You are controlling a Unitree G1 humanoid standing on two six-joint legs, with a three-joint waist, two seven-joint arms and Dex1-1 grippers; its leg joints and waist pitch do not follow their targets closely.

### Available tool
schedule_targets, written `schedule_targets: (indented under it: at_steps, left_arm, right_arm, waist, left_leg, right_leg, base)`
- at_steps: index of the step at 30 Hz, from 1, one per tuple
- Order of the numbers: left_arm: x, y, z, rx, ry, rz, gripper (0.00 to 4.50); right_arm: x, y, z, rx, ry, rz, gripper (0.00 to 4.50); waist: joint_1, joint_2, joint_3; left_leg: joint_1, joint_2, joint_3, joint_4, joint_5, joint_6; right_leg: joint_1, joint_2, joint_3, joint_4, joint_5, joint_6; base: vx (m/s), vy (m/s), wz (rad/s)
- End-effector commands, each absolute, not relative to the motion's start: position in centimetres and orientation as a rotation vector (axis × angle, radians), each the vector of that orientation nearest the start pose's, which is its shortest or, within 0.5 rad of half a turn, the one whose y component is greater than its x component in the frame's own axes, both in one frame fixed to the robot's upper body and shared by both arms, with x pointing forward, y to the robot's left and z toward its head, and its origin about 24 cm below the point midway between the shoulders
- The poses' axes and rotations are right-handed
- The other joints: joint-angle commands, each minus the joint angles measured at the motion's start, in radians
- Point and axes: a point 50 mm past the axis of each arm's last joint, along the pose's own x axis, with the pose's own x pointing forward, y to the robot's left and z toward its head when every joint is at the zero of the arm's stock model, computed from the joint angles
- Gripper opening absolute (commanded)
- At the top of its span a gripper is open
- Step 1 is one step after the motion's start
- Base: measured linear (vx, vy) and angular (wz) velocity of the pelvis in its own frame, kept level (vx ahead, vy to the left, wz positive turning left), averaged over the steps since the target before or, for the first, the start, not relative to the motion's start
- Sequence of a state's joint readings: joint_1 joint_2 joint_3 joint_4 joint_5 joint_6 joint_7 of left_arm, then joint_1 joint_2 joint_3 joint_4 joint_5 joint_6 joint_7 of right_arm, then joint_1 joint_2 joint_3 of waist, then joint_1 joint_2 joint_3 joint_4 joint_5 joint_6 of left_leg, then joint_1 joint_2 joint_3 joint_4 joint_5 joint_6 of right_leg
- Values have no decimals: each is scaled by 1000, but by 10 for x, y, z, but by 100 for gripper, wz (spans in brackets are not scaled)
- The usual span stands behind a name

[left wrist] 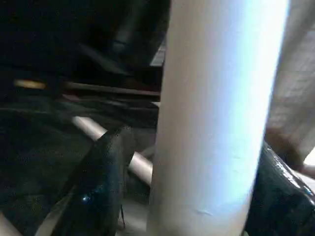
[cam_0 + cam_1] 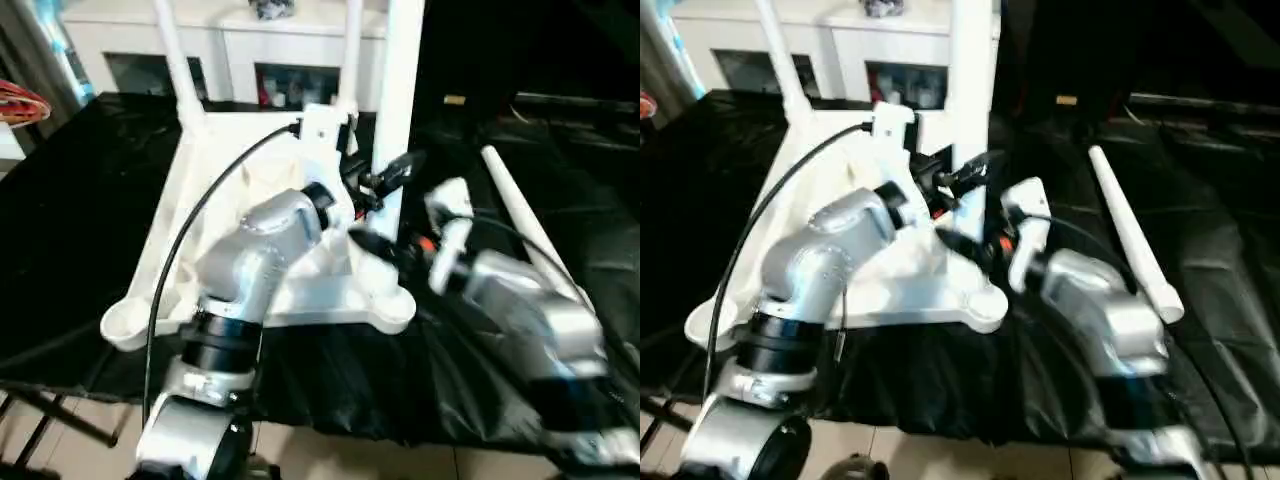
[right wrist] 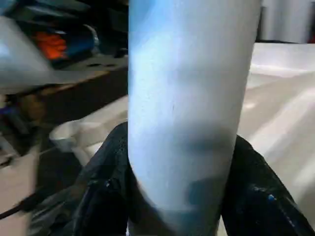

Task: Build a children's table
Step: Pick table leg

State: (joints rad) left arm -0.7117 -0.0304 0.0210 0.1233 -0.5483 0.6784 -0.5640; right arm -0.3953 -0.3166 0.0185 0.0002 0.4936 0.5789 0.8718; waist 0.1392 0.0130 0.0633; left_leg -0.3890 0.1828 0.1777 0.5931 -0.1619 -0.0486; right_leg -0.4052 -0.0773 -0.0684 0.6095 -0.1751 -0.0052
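Observation:
The children's table top (image 2: 330, 300) lies upside down on a black cloth. Two white legs stand in its far sockets, one on the left (image 2: 180, 70) and one on the right (image 2: 350, 50). A third, thicker-looking leg (image 2: 400, 90) stands upright in the near right corner socket. My left gripper (image 2: 385, 205) straddles this leg from the left, open, with a gap beside one finger (image 1: 98, 187). From the right, lower down, my right gripper (image 2: 402, 252) is shut on the same leg, both fingers (image 3: 103, 196) pressed against it. The near left socket (image 2: 125, 325) holds nothing.
A loose white leg (image 2: 525, 225) lies on the black cloth (image 2: 70, 220) to the right of the table top. A white cabinet (image 2: 240, 40) stands behind. A black cable (image 2: 190, 230) arcs over my left forearm. The cloth's front edge drops to a tiled floor.

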Motion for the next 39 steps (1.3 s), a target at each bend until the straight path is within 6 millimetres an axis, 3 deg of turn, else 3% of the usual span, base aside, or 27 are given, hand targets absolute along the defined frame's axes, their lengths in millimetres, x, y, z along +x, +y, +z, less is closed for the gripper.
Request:
schedule_targets:
  at_steps: [1,9,10,15,21,32,33,39]
  left_arm:
    - [319,46,181,-536,36,-1184,347]
    - [301,54,196,-671,-1,-1513,347]
    - [300,53,197,-662,5,-1529,320]
    - [302,49,191,-592,40,-1513,288]
    - [299,46,187,-529,52,-1512,226]
    - [304,47,189,-498,12,-1442,188]
    - [304,47,189,-491,11,-1436,188]
    - [304,46,188,-469,-14,-1386,187]
  right_arm:
    - [286,-136,131,241,81,1170,187]
    - [272,-145,137,327,89,1343,187]
    - [270,-145,137,321,97,1355,187]
    - [268,-144,134,309,128,1378,187]
    - [267,-146,132,296,151,1383,187]
    - [270,-146,131,237,152,1352,187]
    - [270,-146,130,225,157,1342,243]
    - [278,-143,130,163,160,1257,291]
  waist:
    - [0,-17,-74]
    - [3,-12,-74]
    - [4,-13,-73]
    - [4,-13,-73]
    - [5,-15,-75]
    - [5,-16,-77]
    - [5,-16,-76]
    - [3,-16,-76]
  left_leg:
    - [14,37,-13,-61,-194,42]
    - [21,41,-14,-64,-215,30]
    - [21,41,-13,-63,-217,27]
    - [20,42,-16,-66,-212,23]
    - [18,42,-15,-64,-194,20]
    - [17,41,-14,-60,-178,27]
    - [16,41,-14,-61,-180,26]
    - [17,41,-14,-61,-181,15]
  right_leg:
    - [54,-69,41,-82,-270,-168]
    - [50,-68,41,-82,-301,-178]
    - [49,-67,42,-83,-303,-175]
    - [51,-68,43,-87,-323,-151]
    - [53,-69,43,-82,-300,-155]
    - [54,-69,42,-79,-278,-168]
    - [54,-69,42,-80,-283,-165]
    - [53,-69,43,-80,-290,-155]
  base:
    - [0,0,0]
    - [0,0,0]
    - [0,0,0]
    - [0,0,0]
    - [0,0,0]
    - [0,0,0]
    - [0,0,0]
    - [0,0,0]
